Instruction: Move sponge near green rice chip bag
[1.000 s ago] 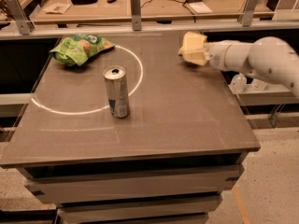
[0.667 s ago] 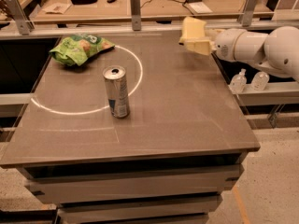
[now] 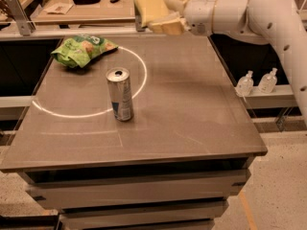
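The pale yellow sponge [image 3: 147,3] is held in my gripper [image 3: 165,18], lifted well above the far edge of the grey table [image 3: 192,109]. The gripper is shut on the sponge's right side, at the end of the white arm [image 3: 268,13] reaching in from the right. The green rice chip bag [image 3: 81,49] lies on the table at the far left, below and to the left of the sponge, apart from it.
A silver and blue drink can [image 3: 120,95] stands upright near the table's middle, on a white circle line. Two small clear bottles [image 3: 259,82] sit on a ledge to the right. A cluttered bench runs behind the table.
The gripper has carried the sponge up off the table's right far side and leftward, toward the chip bag. The can and the bag have not moved.
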Action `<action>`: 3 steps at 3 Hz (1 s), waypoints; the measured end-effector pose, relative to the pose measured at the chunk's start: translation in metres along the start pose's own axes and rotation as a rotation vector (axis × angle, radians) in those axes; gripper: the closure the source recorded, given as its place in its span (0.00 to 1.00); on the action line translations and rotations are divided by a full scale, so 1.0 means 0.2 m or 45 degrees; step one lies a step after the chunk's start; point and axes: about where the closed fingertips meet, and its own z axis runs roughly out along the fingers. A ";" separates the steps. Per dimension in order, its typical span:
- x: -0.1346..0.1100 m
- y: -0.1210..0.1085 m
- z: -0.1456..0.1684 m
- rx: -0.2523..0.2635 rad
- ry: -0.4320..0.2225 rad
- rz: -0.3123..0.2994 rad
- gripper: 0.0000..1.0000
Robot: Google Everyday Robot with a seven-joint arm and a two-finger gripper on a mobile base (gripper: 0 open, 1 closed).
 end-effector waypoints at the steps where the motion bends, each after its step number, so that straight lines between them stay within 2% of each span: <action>1: -0.11 0.12 0.24 -0.157 0.030 -0.252 1.00; 2: -0.13 0.18 0.44 -0.239 0.097 -0.393 1.00; 3: -0.11 0.20 0.62 -0.285 0.137 -0.478 1.00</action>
